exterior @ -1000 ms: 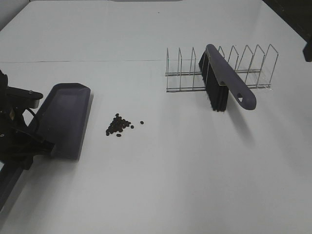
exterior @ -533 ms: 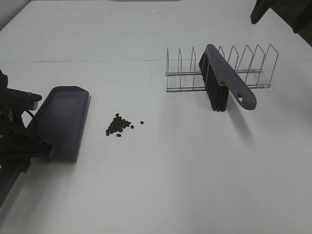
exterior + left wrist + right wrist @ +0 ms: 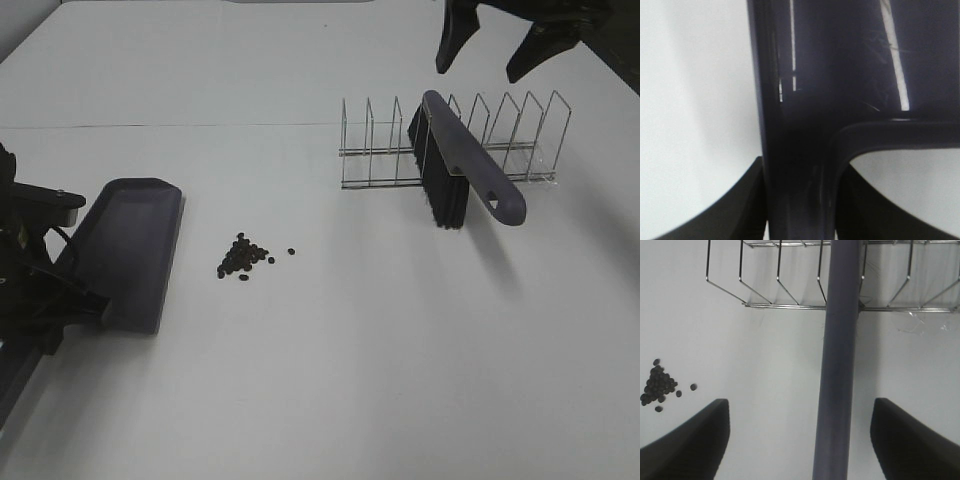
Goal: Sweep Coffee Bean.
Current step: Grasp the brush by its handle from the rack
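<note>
Toward the upper right of the high view, my right gripper (image 3: 496, 42) hangs above the brush (image 3: 468, 168), its fingers (image 3: 455, 35) spread wide and holding nothing. The brush leans in the wire rack (image 3: 375, 185), bristles down, with its grey handle (image 3: 840, 365) running out between my open fingers in the wrist view. The fingers are not touching it.

At the left edge of that high view, my left gripper (image 3: 800, 205) is pressed onto the stem of the dustpan (image 3: 130, 245). One finger (image 3: 735, 210) sits on each side of the dark stem. The pan lies low on the white table (image 3: 350, 390). I cannot tell whether its near edge actually touches the surface.

The coffee bean (image 3: 243, 259) cluster sits left of centre, just to the right of the pan's long edge and apart from it. One stray bean lies a little further right. The brush is well away from the cluster, up and to the right.

I judge the pan to be in place and the step in hand to be fetching the brush. No sweeping is done yet. Next I need to drop straight over the handle, close squarely on it and lift the bristles clear of the rack wires without dragging the rack. Then I set the brush down to the right of the stray bean and draw leftward toward the pan.
</note>
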